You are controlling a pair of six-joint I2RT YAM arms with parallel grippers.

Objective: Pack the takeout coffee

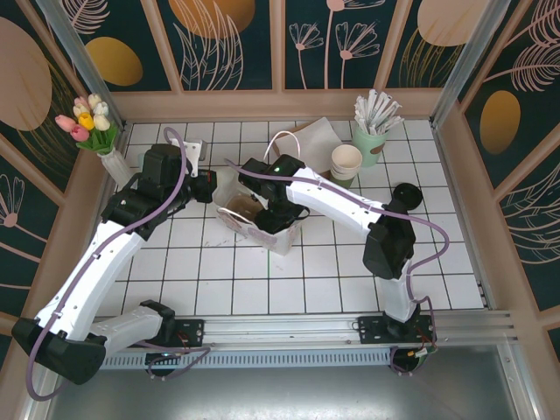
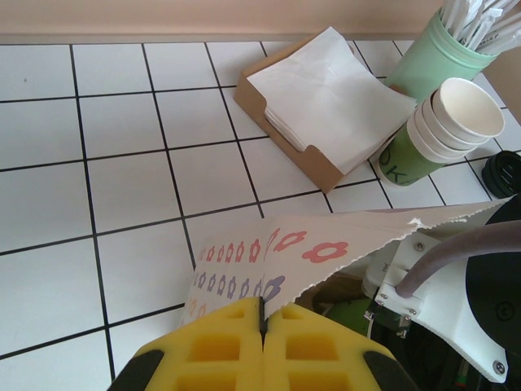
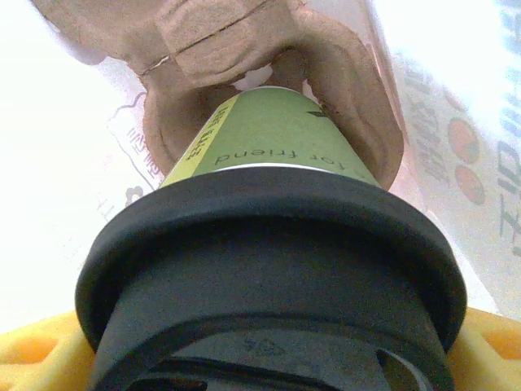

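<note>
The right tool reaches down into the open mouth of the paper bag. It is clamped on the takeout coffee, with its yellow pads set on either side of the black lid. The green cup's lower end sits in a brown pulp carrier inside the bag, and the bag's pale printed walls rise all around it.

The left tool has its two yellow fingers pressed together, pinching the flower-printed top edge of the bag at its left side.

The bag stands near the middle of the white tiled tabletop. To the far right of it lie a brown tray of white napkins, a stack of cream-rimmed cups and a mint green holder of white wrapped sticks. A loose black lid lies on the tiles further right. A white vase of tulips stands in the far left corner.
</note>
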